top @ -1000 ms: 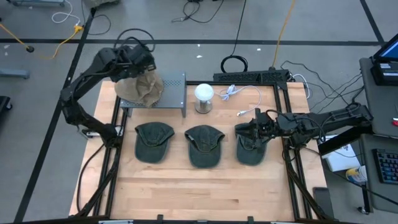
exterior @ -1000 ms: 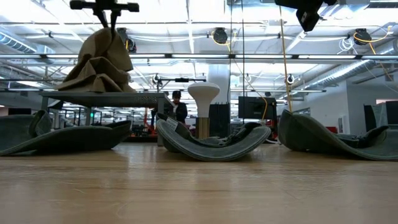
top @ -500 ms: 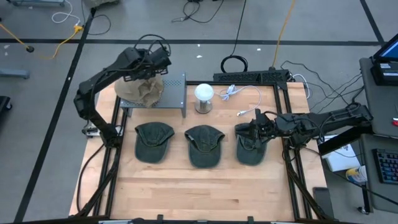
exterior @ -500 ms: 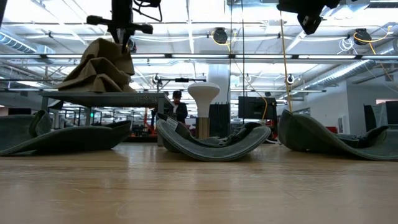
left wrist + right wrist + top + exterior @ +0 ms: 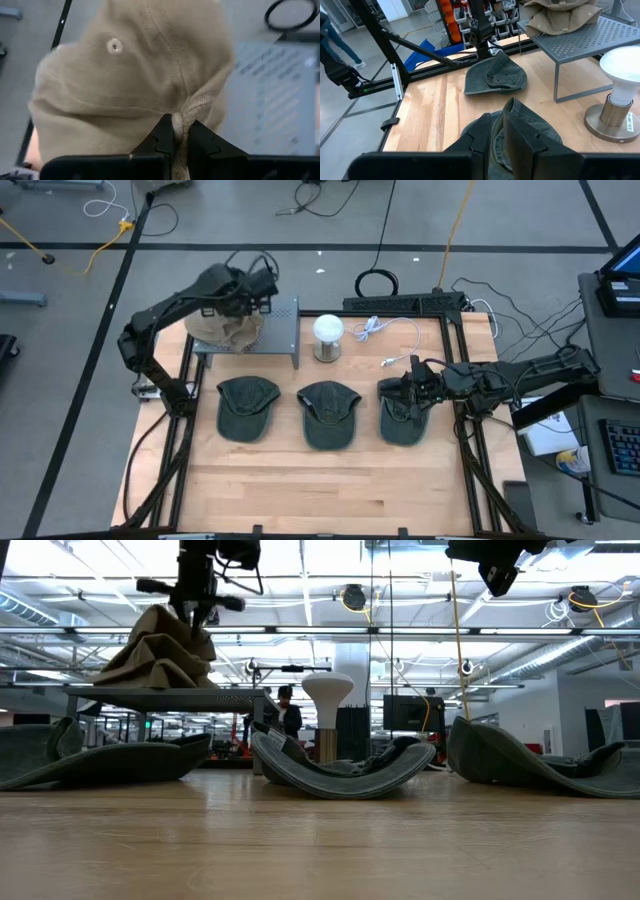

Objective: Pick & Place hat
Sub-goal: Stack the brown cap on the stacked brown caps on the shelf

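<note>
tan hat (image 5: 135,85) – fold pinched in left pincer (image 5: 178,131)

Both arms are matte black, built from chunky jointed links with rounded housings at the joints. Black cables loop off the left arm (image 5: 165,310) near its wrist; the right arm (image 5: 520,375) carries cable bundles too. The left gripper (image 5: 178,134) has angular black fingers with stepped, notched tips.

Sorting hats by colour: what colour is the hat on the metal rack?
Tan hat, clearest in the left wrist view, pinched by the left gripper.
</note>
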You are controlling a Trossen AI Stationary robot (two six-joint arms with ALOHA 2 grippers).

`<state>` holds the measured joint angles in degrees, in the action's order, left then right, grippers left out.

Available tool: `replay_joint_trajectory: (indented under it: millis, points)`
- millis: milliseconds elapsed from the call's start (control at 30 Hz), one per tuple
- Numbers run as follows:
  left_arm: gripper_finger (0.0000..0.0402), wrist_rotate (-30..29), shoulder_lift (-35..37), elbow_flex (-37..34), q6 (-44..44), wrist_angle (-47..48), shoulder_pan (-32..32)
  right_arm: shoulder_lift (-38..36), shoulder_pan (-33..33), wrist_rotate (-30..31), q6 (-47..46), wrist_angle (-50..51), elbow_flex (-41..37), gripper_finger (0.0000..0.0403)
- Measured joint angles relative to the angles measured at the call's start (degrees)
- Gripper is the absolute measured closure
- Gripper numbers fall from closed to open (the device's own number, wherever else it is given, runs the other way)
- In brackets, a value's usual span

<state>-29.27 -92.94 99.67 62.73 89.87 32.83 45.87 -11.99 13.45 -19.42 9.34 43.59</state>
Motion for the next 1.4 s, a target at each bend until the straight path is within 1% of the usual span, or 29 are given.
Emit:
replay_joint_trajectory:
  millis: [100, 200, 400, 467, 667, 900, 1067, 1233, 1333, 1400]
  points:
    - [0.0381, 0.3, 0.7, -4.2, 1.4, 0.3, -0.8, 0.0, 0.0, 0.0, 0.0, 0.0, 0.0, 0.0360]
    - [0.0381, -1.5, 1.4, -7.5, 1.9, 0.1, -1.4, 0.0, 0.0, 0.0, -0.3, 0.0, 0.0, 0.0360]
    - [0.0380, -1.9, 2.8, -14.3, 4.0, 0.3, -1.0, 0.0, 0.0, 0.0, -1.1, 0.0, 0.0, 0.0360]
    - [0.0370, -1.4, 2.7, -15.7, 4.9, 0.2, -1.0, 0.0, 0.0, 0.0, -1.1, 0.0, 0.0, 0.0360]
    - [0.0329, -0.3, 2.8, -16.2, 5.0, -0.2, -1.6, 0.0, 0.0, 0.0, -1.1, -0.1, 0.0, 0.0360]
    - [0.0304, 3.7, 3.5, -16.0, 5.9, -0.4, -1.7, 0.0, 0.0, 0.0, -0.8, 0.0, 0.0, 0.0360]
    - [0.0272, 3.9, 5.0, -16.1, 6.9, -1.1, -1.8, 0.0, 0.0, 0.0, -0.4, 0.0, 0.0, 0.0360]
    - [0.0236, 3.4, 8.4, -16.1, 7.8, -5.4, -1.8, 0.0, 0.0, 0.0, 0.8, 0.0, 0.0, 0.0360]
    - [0.0222, 2.2, 11.0, -16.1, 7.3, -10.4, -1.8, 0.0, 0.0, 0.0, 1.0, 0.2, 0.0, 0.0360]
    - [0.0217, 1.6, 12.5, -16.0, 5.4, -14.1, -1.8, 0.0, 0.0, 0.0, 1.1, 0.7, 0.0, 0.0360]
